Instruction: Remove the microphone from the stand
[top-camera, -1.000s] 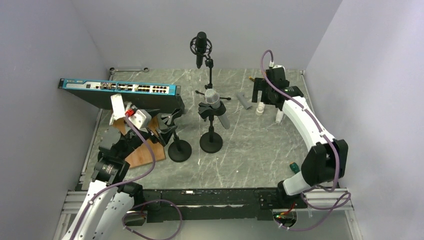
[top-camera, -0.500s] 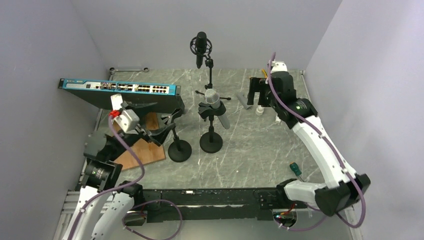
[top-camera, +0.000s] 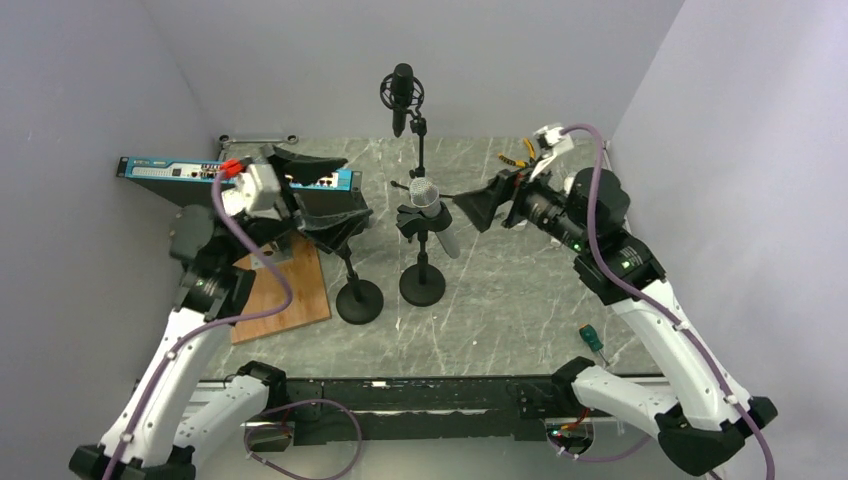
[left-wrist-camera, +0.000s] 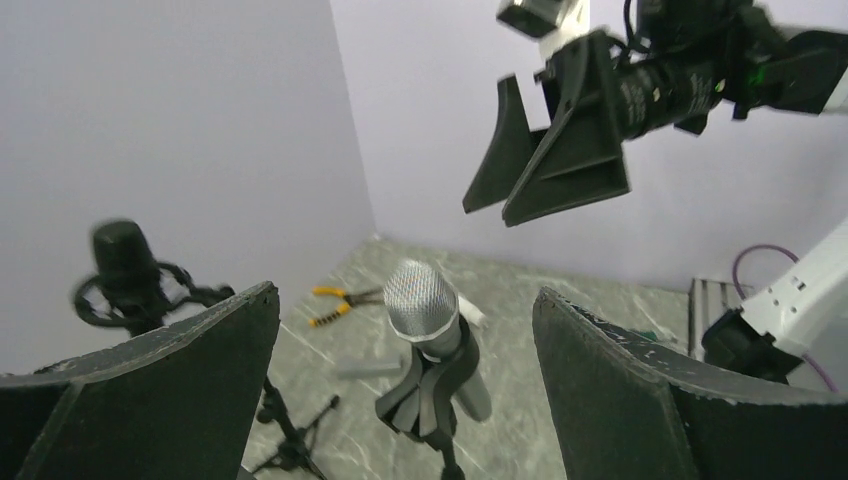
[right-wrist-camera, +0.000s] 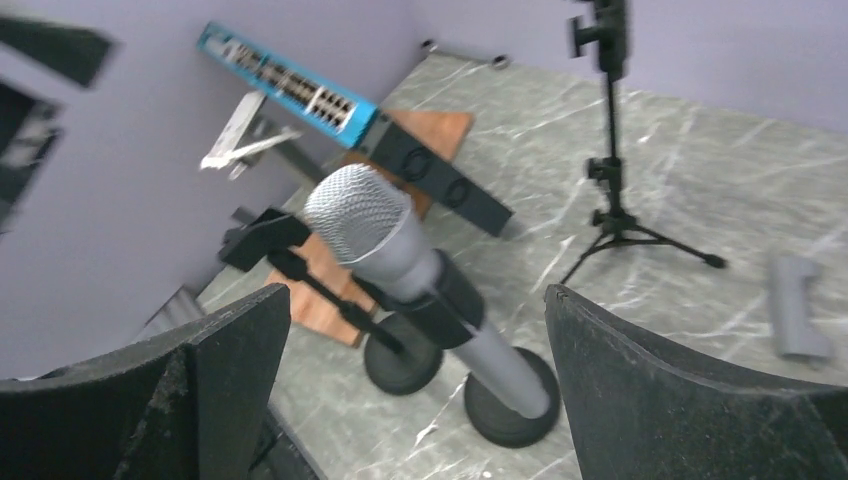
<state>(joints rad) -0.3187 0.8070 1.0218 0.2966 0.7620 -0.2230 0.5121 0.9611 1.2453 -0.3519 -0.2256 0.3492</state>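
Observation:
The microphone (top-camera: 425, 192) has a silver grille and a grey body. It sits tilted in a black clip on a stand with a round base (top-camera: 422, 287) at the table's middle. My left gripper (top-camera: 350, 190) is open and empty, raised to the left of the grille and apart from it. My right gripper (top-camera: 472, 202) is open and empty, close to the grille's right and apart from it. In the left wrist view the microphone (left-wrist-camera: 424, 305) lies between my open fingers (left-wrist-camera: 190, 370), farther away. In the right wrist view the microphone (right-wrist-camera: 366, 216) also lies between the open fingers (right-wrist-camera: 660, 380).
A second, empty stand (top-camera: 359, 300) is just left of the microphone's stand. A black studio microphone on a tripod (top-camera: 402, 92) stands behind. A blue network switch (top-camera: 200, 172) and a wooden board (top-camera: 290, 295) are at the left. Pliers (top-camera: 515, 157) lie at the back right, a green screwdriver (top-camera: 590, 337) at the front right.
Both arms have risen and swung in toward the microphone. The left gripper lifted from beside the empty stand; the right gripper turned from the back of the table to face the grille.

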